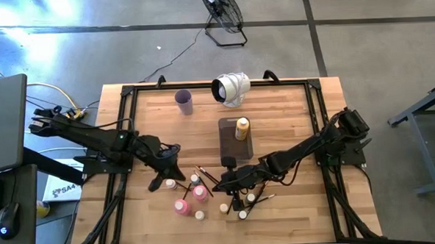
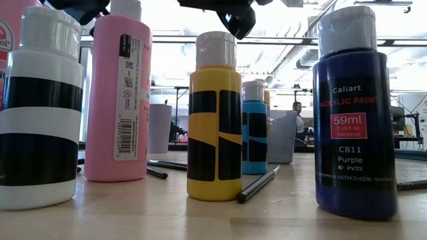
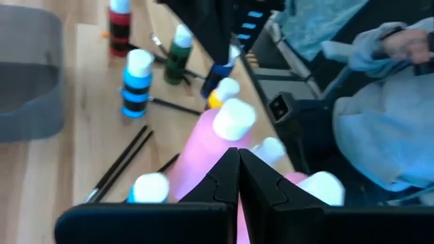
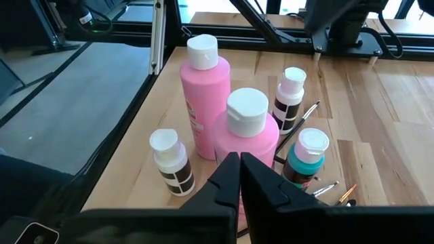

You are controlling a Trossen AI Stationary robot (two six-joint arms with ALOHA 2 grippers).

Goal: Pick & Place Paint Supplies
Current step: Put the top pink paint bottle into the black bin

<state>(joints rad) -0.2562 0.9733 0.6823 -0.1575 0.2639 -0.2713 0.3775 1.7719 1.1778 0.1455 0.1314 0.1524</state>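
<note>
Paint bottles stand in a cluster near the table's front edge: two pink ones (image 1: 181, 207) (image 1: 199, 193) and several small white-capped ones (image 1: 223, 208). Thin paintbrushes (image 1: 203, 174) lie among them. A yellow bottle (image 1: 242, 128) stands in the grey tray (image 1: 230, 147). My left gripper (image 1: 168, 173) hovers shut at the cluster's left side, behind the pink bottles (image 3: 220, 132). My right gripper (image 1: 224, 185) is shut at the cluster's right side, just short of the wide pink bottle (image 4: 245, 132). Nothing shows between either pair of fingers.
A lilac cup (image 1: 184, 101) and a white rounded object (image 1: 231, 88) stand near the far edge. Black frame rails (image 1: 126, 126) run along the table's sides. A person (image 3: 386, 102) sits beyond the table's front edge. The low view shows a purple Caliart bottle (image 2: 353, 120) close up.
</note>
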